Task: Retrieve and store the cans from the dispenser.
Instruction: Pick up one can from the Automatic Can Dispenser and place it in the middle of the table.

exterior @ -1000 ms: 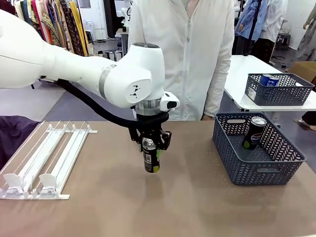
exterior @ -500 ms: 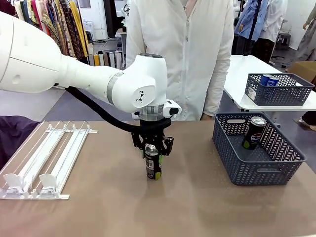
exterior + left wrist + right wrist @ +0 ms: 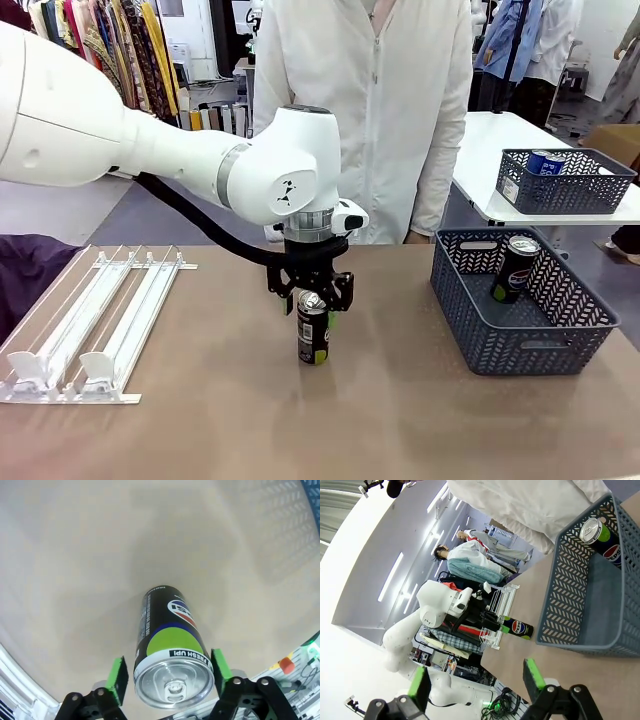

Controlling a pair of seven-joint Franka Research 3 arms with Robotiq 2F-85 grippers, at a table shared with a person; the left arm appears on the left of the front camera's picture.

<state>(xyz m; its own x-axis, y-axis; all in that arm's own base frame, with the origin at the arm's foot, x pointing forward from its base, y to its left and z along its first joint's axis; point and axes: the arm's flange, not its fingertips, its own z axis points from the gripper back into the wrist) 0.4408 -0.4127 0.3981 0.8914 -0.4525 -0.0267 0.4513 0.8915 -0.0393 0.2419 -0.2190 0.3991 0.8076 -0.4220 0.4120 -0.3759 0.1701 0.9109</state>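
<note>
A black Pepsi can (image 3: 313,338) with a yellow-green band stands upright on the brown table, near the middle. My left gripper (image 3: 312,298) hangs over it, its green pads (image 3: 118,679) on either side of the can's (image 3: 170,655) silver top with a slight gap, open. The white railed dispenser (image 3: 90,318) lies at the table's left. A second Pepsi can (image 3: 515,268) leans inside the dark grey basket (image 3: 545,345) at the right. My right gripper (image 3: 476,680) is open with nothing between its fingers, looking from afar at the basket (image 3: 570,595) and its can (image 3: 602,540).
A person in a white coat (image 3: 370,110) stands at the far edge, right behind the left arm. On a white side table at the back right, another grey basket (image 3: 570,190) holds two blue cans (image 3: 545,162). Bare tabletop lies between the standing can and the near basket.
The left gripper carried the Pepsi can slightly right and down onto the table. Its jaws then spread off the can.
</note>
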